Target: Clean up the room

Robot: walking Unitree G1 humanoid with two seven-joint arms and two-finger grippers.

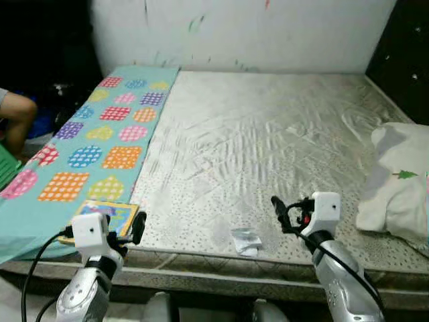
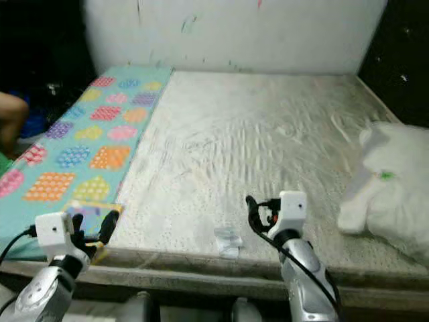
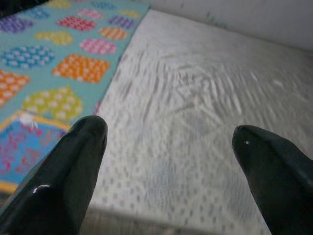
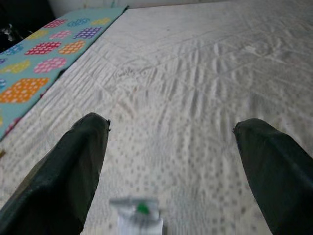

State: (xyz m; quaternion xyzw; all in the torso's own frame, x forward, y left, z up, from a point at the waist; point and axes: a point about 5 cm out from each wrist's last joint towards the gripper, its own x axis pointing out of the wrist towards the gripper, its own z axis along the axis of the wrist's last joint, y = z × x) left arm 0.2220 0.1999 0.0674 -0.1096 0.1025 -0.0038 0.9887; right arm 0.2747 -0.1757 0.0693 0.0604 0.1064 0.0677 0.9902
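Observation:
A small clear plastic wrapper (image 1: 246, 240) lies on the bare mattress (image 1: 268, 134) near its front edge. My right gripper (image 1: 297, 213) hovers just right of it, open and holding nothing; in the right wrist view the wrapper (image 4: 139, 213) lies low between the two black fingers (image 4: 73, 166). A colourful flat book (image 1: 114, 216) rests at the front end of the teal mat (image 1: 100, 141) with coloured dots. My left gripper (image 3: 168, 132) is open over the bed's front left edge, right beside the book (image 3: 19, 147), with nothing held.
A white pillow (image 1: 399, 181) lies at the bed's right side. A person's knee (image 1: 17, 114) shows at the far left beside the mat. A pale wall (image 1: 241, 30) closes off the head of the bed. The mattress edge runs right below both arms.

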